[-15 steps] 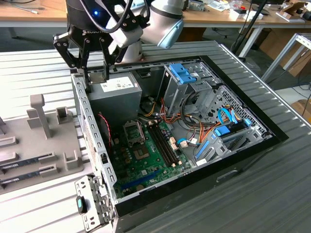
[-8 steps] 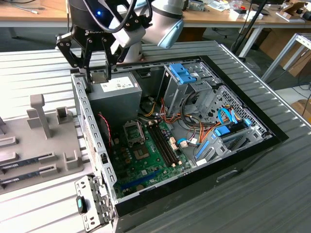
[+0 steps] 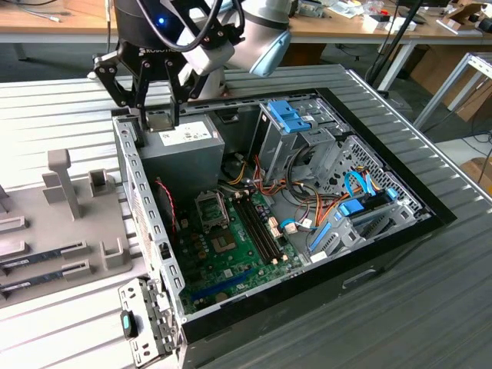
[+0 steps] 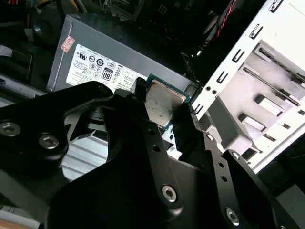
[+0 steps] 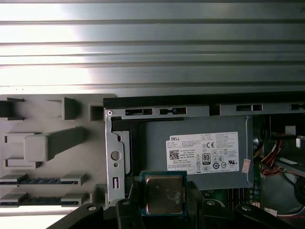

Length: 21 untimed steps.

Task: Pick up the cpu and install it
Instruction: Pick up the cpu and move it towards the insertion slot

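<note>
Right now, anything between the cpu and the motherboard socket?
The gripper holds the cpu above the power supply. That box sits directly under it; the socket lies beside the box, lower, with nothing visible over it.

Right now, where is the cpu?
In both wrist views the cpu is held between the gripper's fingers, above the grey power-supply box. In the exterior view, that is over the computer case's wall on the exterior view's left.
</note>
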Tool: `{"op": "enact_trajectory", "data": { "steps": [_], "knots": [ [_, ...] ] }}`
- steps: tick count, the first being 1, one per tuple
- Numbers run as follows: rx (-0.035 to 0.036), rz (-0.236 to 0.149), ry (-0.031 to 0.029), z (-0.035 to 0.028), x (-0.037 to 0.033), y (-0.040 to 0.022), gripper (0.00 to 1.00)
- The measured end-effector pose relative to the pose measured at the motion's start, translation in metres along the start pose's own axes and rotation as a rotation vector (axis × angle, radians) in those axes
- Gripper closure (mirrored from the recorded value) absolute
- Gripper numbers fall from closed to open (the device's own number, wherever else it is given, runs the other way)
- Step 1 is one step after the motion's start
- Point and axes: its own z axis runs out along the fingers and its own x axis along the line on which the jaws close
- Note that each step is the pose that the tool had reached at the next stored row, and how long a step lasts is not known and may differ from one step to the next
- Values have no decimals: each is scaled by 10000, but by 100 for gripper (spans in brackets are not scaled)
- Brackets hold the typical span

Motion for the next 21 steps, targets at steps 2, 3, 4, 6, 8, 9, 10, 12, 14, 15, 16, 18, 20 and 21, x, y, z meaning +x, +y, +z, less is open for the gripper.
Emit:
{"op": "enact_trajectory", "data": {
  "steps": [2, 3, 4, 6, 8, 9, 10, 12, 14, 15, 16, 18, 20, 21],
  "knots": [
    [-1, 0, -1, 1, -8, 0, 53],
    [-1, 0, -1, 1, -13, 1, 53],
    [0, 0, 0, 1, -20, 1, 53],
    [0, 0, -1, 2, -35, 1, 53],
    [0, 0, -1, 3, -46, 1, 53],
    [-1, 0, -1, 3, -52, 1, 53],
    [0, 0, 0, 3, -59, 2, 53],
    [0, 0, 0, 4, -76, 2, 53],
    [0, 0, 0, 5, -95, 3, 53],
    [0, 0, -1, 5, -102, 3, 53],
    [-1, 0, -1, 6, -107, 3, 53],
    [0, 0, 0, 6, -117, 3, 53],
    [0, 0, -1, 6, -129, 3, 53],
    [-1, 0, -1, 7, -135, 4, 53]
  ]
}}
